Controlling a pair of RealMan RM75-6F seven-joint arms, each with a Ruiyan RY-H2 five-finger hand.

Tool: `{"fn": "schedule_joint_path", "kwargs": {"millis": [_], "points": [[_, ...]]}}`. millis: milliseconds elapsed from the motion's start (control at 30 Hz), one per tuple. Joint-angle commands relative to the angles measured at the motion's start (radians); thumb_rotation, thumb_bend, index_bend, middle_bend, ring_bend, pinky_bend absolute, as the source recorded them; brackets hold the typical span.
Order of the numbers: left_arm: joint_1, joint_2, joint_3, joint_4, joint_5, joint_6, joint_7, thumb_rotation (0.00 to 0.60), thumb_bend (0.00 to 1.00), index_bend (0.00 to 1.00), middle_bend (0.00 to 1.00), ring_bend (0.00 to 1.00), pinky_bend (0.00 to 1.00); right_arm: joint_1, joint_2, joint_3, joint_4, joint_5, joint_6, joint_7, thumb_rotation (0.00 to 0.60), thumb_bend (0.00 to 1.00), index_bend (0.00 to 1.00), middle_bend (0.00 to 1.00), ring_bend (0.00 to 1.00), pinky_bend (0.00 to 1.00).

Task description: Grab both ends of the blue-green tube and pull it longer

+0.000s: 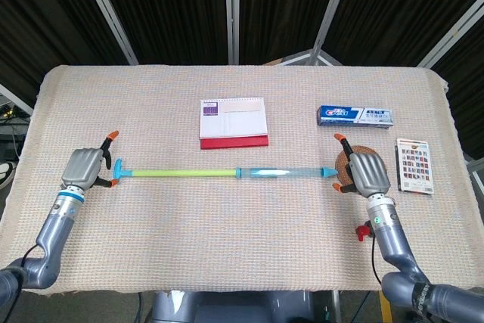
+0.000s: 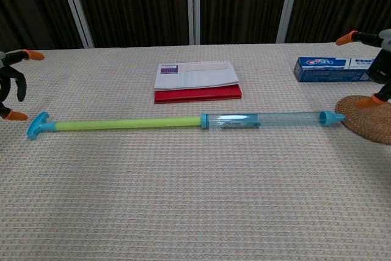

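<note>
The blue-green tube [image 1: 227, 173] [image 2: 177, 121] lies flat on the table, drawn out long, its green rod to the left and its clear blue barrel to the right. My left hand [image 1: 85, 168] [image 2: 11, 87] is just off the tube's left end, fingers spread, holding nothing. My right hand [image 1: 364, 172] [image 2: 377, 68] hovers beside the right end over the woven coaster [image 1: 355, 169] [image 2: 368, 118], also open and off the tube.
A red-backed notebook [image 1: 234, 122] [image 2: 197, 81] lies behind the tube's middle. A toothpaste box [image 1: 355, 116] [image 2: 333, 68] sits at the back right. A card box [image 1: 415, 166] lies near the right edge.
</note>
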Motion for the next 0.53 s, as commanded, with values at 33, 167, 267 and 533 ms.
{"fn": "schedule_joint_path", "kwargs": {"millis": [33, 167, 267, 533], "points": [[0.108, 0.110, 0.011, -0.169, 0.078, 0.186, -0.035, 0.600, 0.00, 0.00, 0.05, 0.08, 0.11, -0.113, 0.125, -0.087, -0.053, -0.238, 0.148, 0.136, 0.600, 0.00, 0.00, 0.41, 0.50, 0.44], [0.187, 0.205, 0.042, -0.340, 0.098, 0.290, 0.027, 0.600, 0.00, 0.00, 0.00, 0.00, 0.00, -0.179, 0.195, -0.145, -0.062, -0.320, 0.215, 0.129, 0.600, 0.00, 0.00, 0.01, 0.01, 0.01], [0.225, 0.240, 0.060, -0.408, 0.112, 0.340, 0.054, 0.600, 0.00, 0.00, 0.00, 0.00, 0.00, -0.213, 0.211, -0.158, -0.070, -0.346, 0.265, 0.118, 0.600, 0.00, 0.00, 0.00, 0.00, 0.00], [0.316, 0.288, 0.121, -0.507, 0.203, 0.451, 0.080, 0.600, 0.00, 0.00, 0.00, 0.00, 0.00, -0.321, 0.227, -0.193, -0.086, -0.444, 0.433, 0.048, 0.600, 0.00, 0.00, 0.00, 0.00, 0.00]]}}
